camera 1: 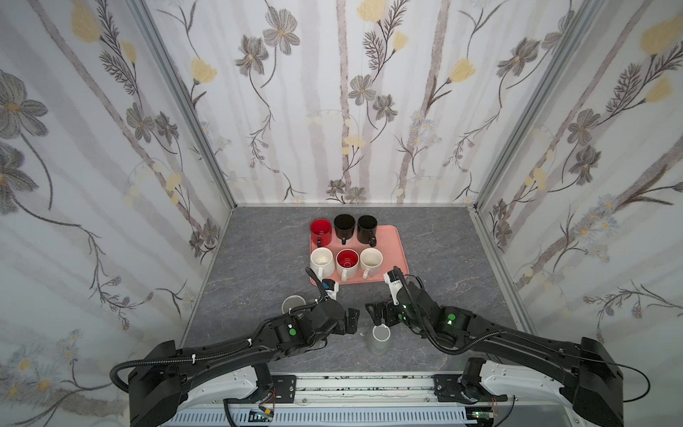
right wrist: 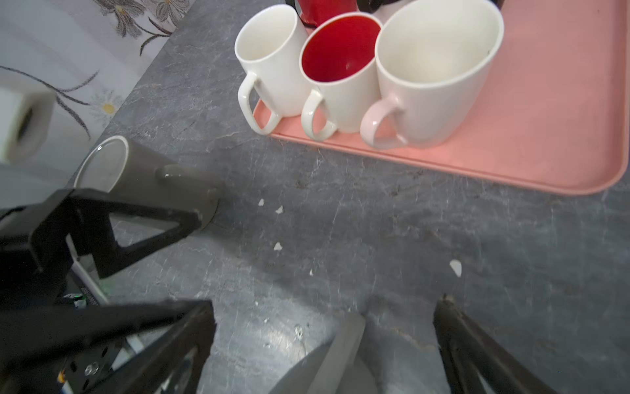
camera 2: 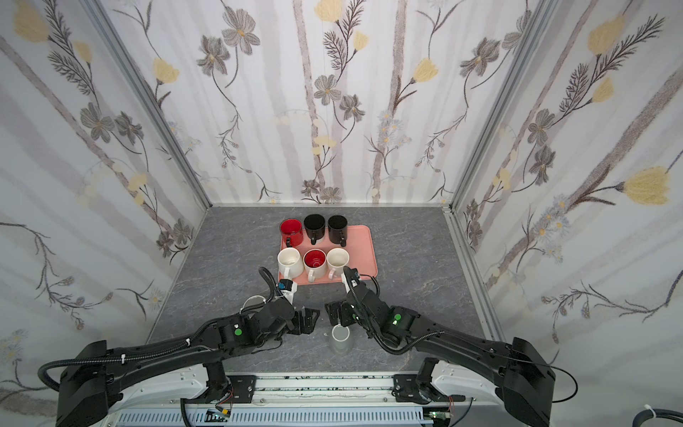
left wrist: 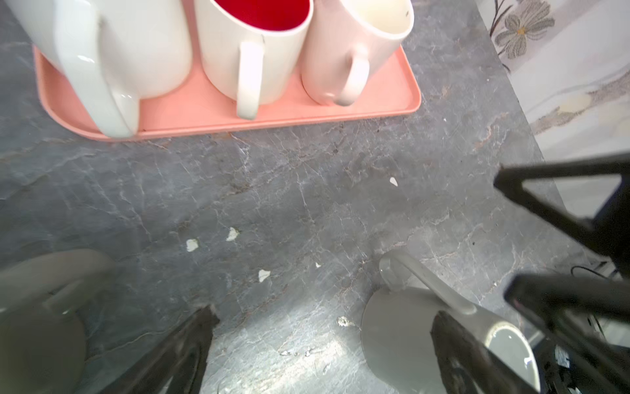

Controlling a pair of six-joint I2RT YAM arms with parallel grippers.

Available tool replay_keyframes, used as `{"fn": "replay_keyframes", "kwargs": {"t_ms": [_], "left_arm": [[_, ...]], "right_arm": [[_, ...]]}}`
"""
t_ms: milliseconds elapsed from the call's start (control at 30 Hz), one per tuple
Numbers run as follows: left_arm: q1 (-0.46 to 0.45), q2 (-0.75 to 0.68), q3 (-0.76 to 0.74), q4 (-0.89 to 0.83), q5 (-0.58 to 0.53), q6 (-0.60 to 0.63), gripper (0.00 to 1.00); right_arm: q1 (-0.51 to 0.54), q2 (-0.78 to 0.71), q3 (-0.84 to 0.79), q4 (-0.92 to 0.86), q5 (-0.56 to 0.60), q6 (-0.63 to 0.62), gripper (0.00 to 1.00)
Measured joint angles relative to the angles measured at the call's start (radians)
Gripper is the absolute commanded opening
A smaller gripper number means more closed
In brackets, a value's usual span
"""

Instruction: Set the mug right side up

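A grey mug (camera 1: pixel 379 342) (camera 2: pixel 340 342) stands on the table near the front, its grey base facing up. My left gripper (camera 1: pixel 353 321) (camera 2: pixel 309 320) hangs open just left of it, with the mug (left wrist: pixel 399 337) beside one finger (left wrist: pixel 453 344). My right gripper (camera 1: pixel 374 312) (camera 2: pixel 332 312) hangs open just behind it, and the mug's handle (right wrist: pixel 344 341) shows between its fingers. Neither gripper holds anything. A second grey mug (camera 1: pixel 293 304) (right wrist: pixel 143 170) stands to the left, half hidden by the left arm, showing a grey disc with a white ring on top.
A pink tray (camera 1: pixel 395 240) (camera 2: pixel 364 240) lies behind the grippers with several upright mugs, white, red and black. The white mugs (left wrist: pixel 252 58) (right wrist: pixel 433 75) stand along its near edge. Small white chips (left wrist: pixel 231 234) dot the grey table.
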Motion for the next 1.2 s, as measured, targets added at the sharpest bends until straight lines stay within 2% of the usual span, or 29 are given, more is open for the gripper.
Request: {"fn": "replay_keyframes", "kwargs": {"t_ms": [133,367,500,633,933,1000,1200], "left_arm": [[0.01,-0.044,0.003,-0.023,-0.055,0.004,1.0],[0.034,-0.135,-0.021,-0.029,-0.093,0.01,1.0],[0.047,-0.175,-0.042,-0.032,-0.095,0.011,1.0],[0.06,-0.206,-0.051,-0.034,-0.093,0.011,1.0],[0.075,-0.244,-0.051,-0.038,-0.079,0.014,1.0],[0.077,-0.244,-0.051,-0.043,-0.075,0.015,1.0],[0.084,-0.243,-0.051,-0.047,-0.065,0.02,1.0]], "right_arm": [[0.117,-0.046,-0.003,-0.097,0.08,0.161,1.0],[0.272,0.058,0.054,-0.212,0.176,0.37,1.0],[0.296,0.129,0.068,-0.239,0.194,0.417,0.98],[0.298,0.202,0.08,-0.235,0.194,0.422,0.89],[0.291,0.249,0.079,-0.2,0.176,0.309,0.67],[0.281,0.246,0.079,-0.182,0.169,0.254,0.66],[0.25,0.246,0.082,-0.142,0.066,-0.045,0.64]]}}
